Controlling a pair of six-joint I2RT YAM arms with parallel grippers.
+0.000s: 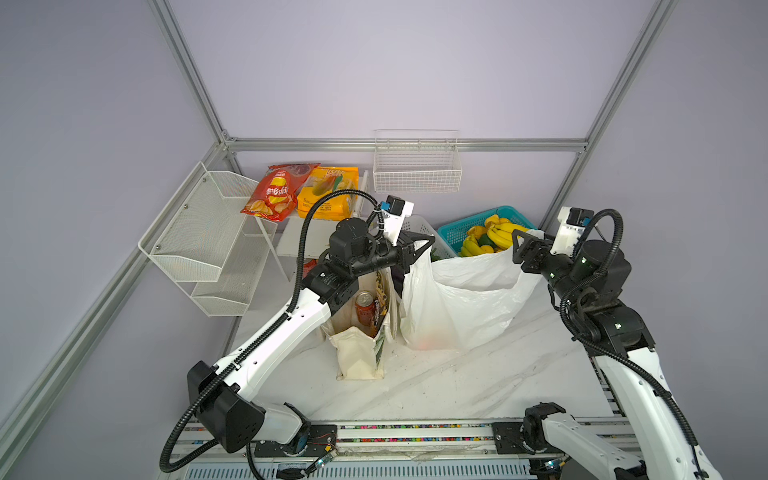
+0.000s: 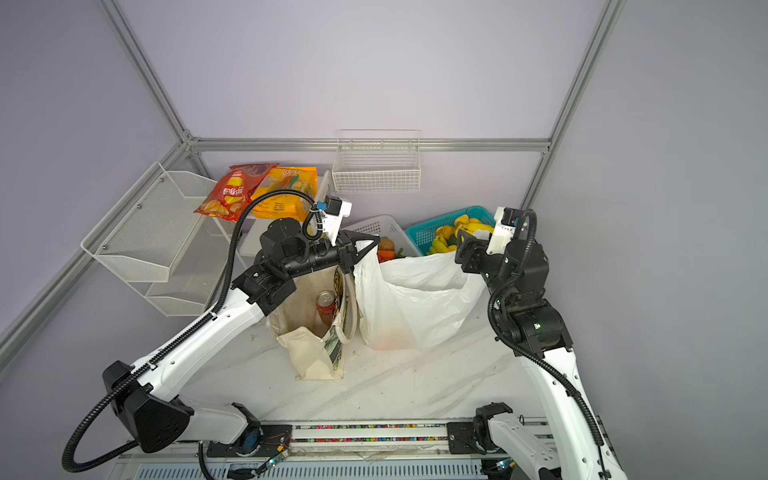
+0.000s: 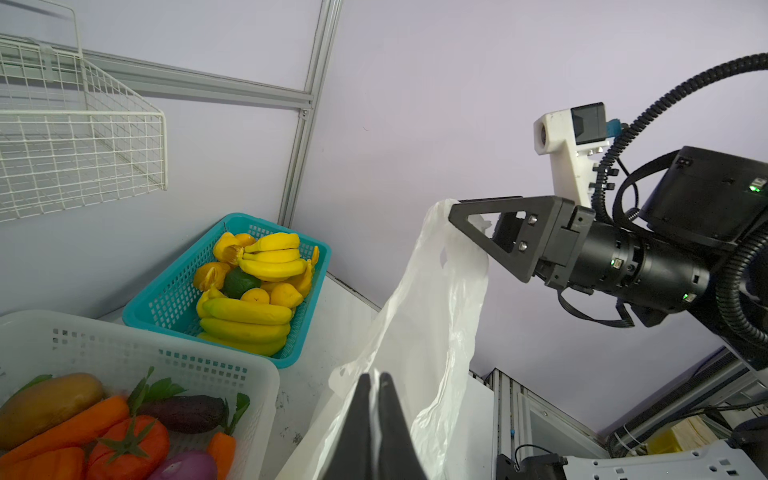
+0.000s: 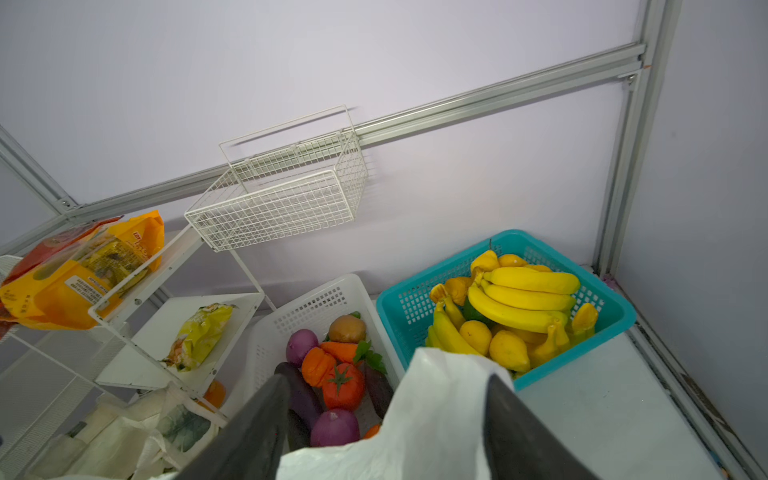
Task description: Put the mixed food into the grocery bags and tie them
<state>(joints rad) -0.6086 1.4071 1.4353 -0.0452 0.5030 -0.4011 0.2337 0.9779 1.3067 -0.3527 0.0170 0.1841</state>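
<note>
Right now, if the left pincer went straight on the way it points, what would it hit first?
The plastic bag it is shut on: its film rises right ahead of the left pincer. Beyond that, probably the right pincer; depth is unclear.

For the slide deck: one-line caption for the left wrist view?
Left fingers pinch the plastic bag; its far handle sits between the open right fingers, teal fruit basket behind.

Pale lilac walls (image 1: 374, 62), aluminium frame rails (image 1: 311, 145) — white marble tabletop (image 1: 457, 386), wall-hung wire basket (image 1: 417, 178)
</note>
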